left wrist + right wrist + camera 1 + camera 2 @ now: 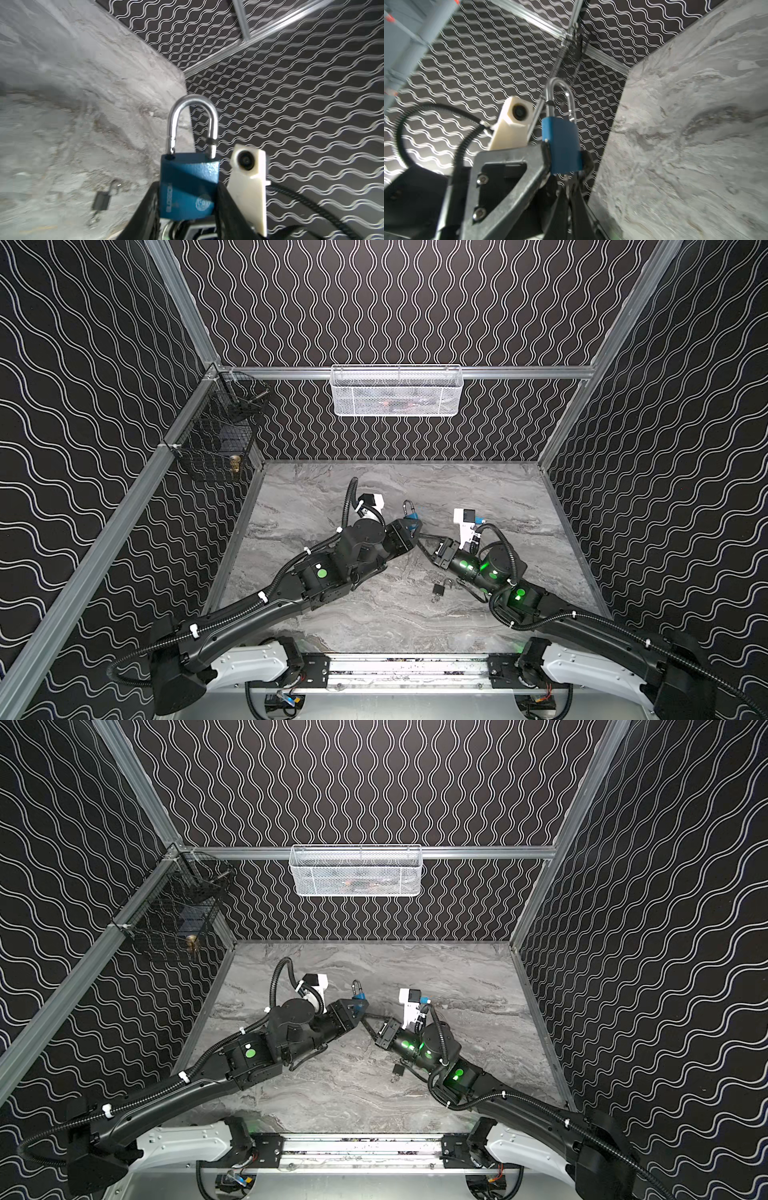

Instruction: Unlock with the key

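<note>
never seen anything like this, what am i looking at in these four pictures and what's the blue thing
Two black robot arms work over a marble-look table. Two pictures look down from two overhead cameras. The other two come from a small camera on each arm's wrist. The left gripper is clamped on the blue thing, a blue padlock. In the left wrist view, one leg of its shackle looks out of the body. The right gripper pinches a key at the lock's base. A small black padlock lies on the table. A white basket and a black basket hang on the walls.
</note>
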`<state>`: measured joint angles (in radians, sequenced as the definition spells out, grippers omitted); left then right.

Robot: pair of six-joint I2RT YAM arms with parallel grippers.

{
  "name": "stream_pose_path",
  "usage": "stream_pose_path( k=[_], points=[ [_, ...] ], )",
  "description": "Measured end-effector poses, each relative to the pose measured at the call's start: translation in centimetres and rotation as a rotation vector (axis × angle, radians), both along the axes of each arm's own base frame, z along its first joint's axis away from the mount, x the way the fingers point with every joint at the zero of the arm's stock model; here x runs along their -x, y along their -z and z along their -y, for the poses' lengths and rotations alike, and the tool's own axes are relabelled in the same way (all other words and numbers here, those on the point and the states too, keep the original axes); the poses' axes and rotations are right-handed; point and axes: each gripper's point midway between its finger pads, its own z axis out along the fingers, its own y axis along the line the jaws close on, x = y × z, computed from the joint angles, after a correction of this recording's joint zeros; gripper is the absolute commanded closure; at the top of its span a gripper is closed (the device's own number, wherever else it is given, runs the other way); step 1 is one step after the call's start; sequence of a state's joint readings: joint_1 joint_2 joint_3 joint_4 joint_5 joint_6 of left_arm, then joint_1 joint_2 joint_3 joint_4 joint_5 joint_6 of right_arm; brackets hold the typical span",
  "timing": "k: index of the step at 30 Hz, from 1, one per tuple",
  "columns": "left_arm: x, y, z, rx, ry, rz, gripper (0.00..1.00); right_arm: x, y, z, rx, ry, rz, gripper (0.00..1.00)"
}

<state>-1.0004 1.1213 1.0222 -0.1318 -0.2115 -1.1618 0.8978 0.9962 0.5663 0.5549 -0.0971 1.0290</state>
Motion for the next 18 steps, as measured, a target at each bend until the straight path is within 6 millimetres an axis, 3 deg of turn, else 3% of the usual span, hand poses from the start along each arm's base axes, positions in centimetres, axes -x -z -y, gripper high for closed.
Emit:
stream_pose_path(
  k=[7,18],
  points=[
    [-0.1,1.1,-2.8,-0.145,-0.019,0.035,1.00,0.9,0.0,0.1,0.083,-0.032,0.066,0.42],
    [1.5,4.3,-6.9,-0.437,0.055,0.249,1.00,1.4,-0.1,2.2,0.276,-0.001,0.093,0.19]
  ],
)
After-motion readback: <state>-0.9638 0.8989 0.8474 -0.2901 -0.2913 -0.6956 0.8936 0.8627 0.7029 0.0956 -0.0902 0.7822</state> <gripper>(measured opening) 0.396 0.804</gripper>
